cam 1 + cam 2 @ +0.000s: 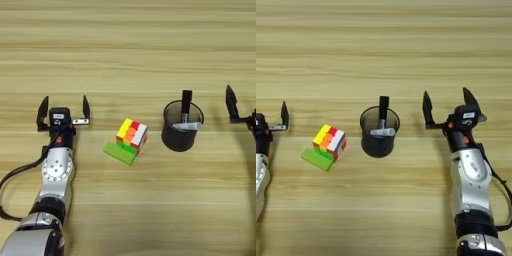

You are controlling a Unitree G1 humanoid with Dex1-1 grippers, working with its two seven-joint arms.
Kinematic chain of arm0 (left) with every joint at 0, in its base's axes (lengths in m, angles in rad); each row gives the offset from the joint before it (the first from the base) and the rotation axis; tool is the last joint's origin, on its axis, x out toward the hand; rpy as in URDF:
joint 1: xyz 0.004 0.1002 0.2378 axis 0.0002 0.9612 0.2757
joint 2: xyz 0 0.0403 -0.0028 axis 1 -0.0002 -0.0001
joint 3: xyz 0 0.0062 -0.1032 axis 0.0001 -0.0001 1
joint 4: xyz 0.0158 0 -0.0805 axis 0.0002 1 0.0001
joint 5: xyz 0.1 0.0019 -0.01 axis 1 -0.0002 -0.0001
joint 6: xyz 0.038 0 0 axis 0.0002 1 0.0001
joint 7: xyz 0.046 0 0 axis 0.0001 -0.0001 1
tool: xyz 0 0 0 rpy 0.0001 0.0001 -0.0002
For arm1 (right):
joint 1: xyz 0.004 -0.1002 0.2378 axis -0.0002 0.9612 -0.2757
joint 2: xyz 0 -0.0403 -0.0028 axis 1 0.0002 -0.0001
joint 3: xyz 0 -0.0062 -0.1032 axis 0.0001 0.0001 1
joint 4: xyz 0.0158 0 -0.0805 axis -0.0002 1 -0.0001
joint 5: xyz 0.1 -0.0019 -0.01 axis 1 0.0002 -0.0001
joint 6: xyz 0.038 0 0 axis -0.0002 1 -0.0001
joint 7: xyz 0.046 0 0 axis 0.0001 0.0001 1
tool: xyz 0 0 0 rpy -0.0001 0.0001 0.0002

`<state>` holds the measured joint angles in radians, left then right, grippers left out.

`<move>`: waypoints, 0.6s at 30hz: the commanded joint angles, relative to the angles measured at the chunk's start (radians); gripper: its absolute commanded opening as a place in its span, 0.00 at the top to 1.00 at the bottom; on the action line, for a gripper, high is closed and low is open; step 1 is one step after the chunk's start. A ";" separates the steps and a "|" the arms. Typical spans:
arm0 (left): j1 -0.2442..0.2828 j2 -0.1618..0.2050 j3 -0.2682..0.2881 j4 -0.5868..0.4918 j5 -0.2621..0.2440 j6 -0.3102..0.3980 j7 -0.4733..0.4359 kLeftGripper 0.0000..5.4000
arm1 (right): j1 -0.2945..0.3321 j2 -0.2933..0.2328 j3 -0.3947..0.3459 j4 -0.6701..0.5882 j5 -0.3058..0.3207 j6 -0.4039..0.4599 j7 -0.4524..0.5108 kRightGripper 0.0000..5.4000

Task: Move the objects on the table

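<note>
My wood-grain table point(128, 45) is bare beyond the mesh cup point(379, 134). Left of that cup, the puzzle cube point(132, 135) sits touching the green block point(120, 153); nudging one could shift both. The pen point(383, 132) leans inside the cup. My left gripper point(64, 111) and right gripper point(450, 109) flank the cup, fingers spread, holding nothing.

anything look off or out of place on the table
No: the puzzle cube sits flat on the table, right behind the green block. The mesh cup stands upright and nothing is spilled.
</note>
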<state>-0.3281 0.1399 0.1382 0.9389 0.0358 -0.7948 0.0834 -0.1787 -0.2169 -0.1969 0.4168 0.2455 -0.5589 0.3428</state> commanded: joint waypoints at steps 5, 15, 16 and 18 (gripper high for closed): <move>0.008 0.000 -0.008 -0.009 0.010 0.012 0.008 0.00 | 0.155 -0.006 0.049 -0.309 0.076 0.121 0.072 0.00; 0.007 0.003 -0.011 -0.007 0.011 0.013 0.009 0.00 | 0.263 -0.003 0.085 -0.535 0.147 0.189 0.126 0.00; 0.007 0.003 -0.011 -0.006 0.011 0.013 0.009 0.00 | 0.269 -0.002 0.091 -0.549 0.151 0.194 0.131 0.00; 0.006 0.004 -0.012 -0.006 0.012 0.013 0.010 0.00 | 0.277 0.001 0.101 -0.570 0.161 0.203 0.143 0.00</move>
<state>-0.3268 0.1392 0.1319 0.9338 0.0366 -0.7932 0.0874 0.0892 -0.2173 -0.1057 -0.1259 0.3902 -0.3775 0.4716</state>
